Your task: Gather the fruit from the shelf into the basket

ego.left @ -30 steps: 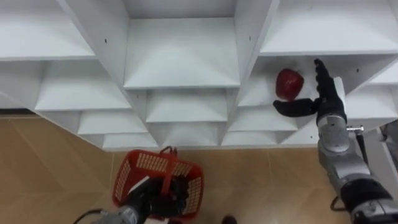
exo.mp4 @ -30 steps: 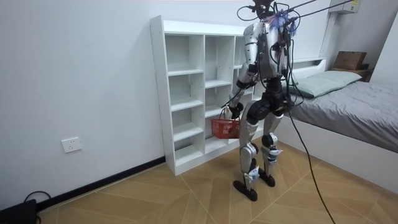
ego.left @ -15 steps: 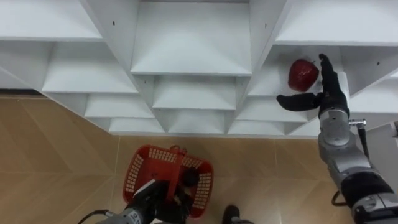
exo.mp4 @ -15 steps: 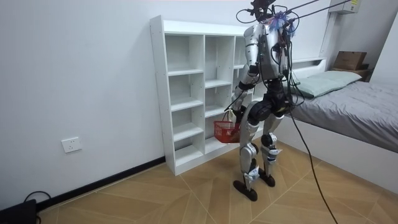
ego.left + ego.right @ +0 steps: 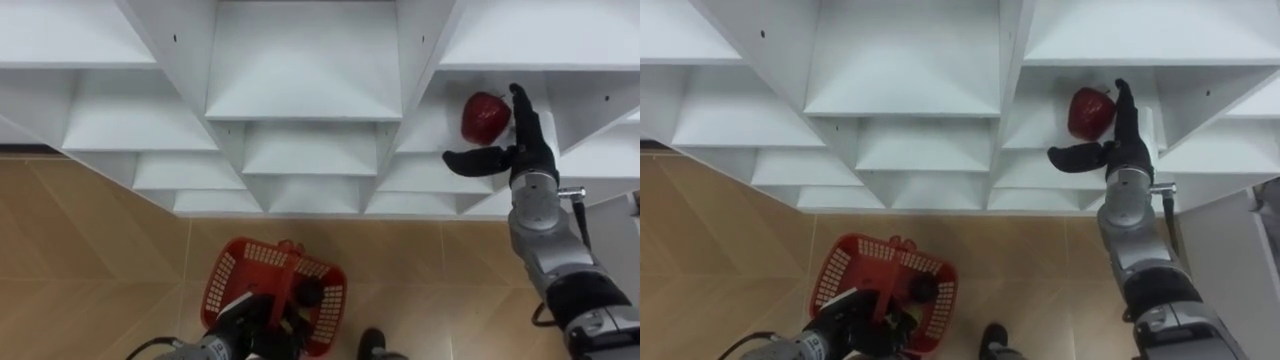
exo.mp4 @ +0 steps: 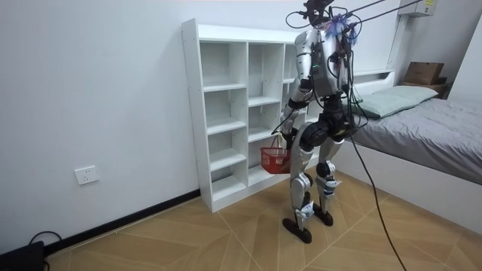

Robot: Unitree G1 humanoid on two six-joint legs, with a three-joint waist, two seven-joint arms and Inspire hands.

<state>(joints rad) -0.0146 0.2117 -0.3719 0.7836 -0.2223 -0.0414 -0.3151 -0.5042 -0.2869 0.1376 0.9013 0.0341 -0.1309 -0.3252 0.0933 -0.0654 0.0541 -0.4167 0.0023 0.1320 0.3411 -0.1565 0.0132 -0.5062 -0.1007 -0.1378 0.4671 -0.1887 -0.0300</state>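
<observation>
At the lower left, a red basket [image 5: 268,290] is being carried by the left hand [image 5: 250,322]. Its fingers [image 5: 275,318] are being curled tight round the handle [image 5: 285,262], and the basket is being held well above the wooden floor [image 5: 90,250]. What is lying inside the basket cannot be told.

The white closet [image 5: 300,90] is being faced across the middle, its compartments being seen from above.

In a compartment on the right, a red fruit [image 5: 485,117] is being left to rest on the shelf [image 5: 440,125]. The right hand [image 5: 525,160] is being reached into that compartment. Its fingers [image 5: 520,112] are being held straight and close together, upright just beside the fruit's right side. Whether they are touching it cannot be told. The thumb [image 5: 468,160] is being spread wide to the left, below the fruit and apart from it, so nothing is being gripped.

In the room view, the robot is being shown standing upright at the closet, between it and a bed [image 6: 429,128], with the basket being hung at thigh height on the room view's left.
</observation>
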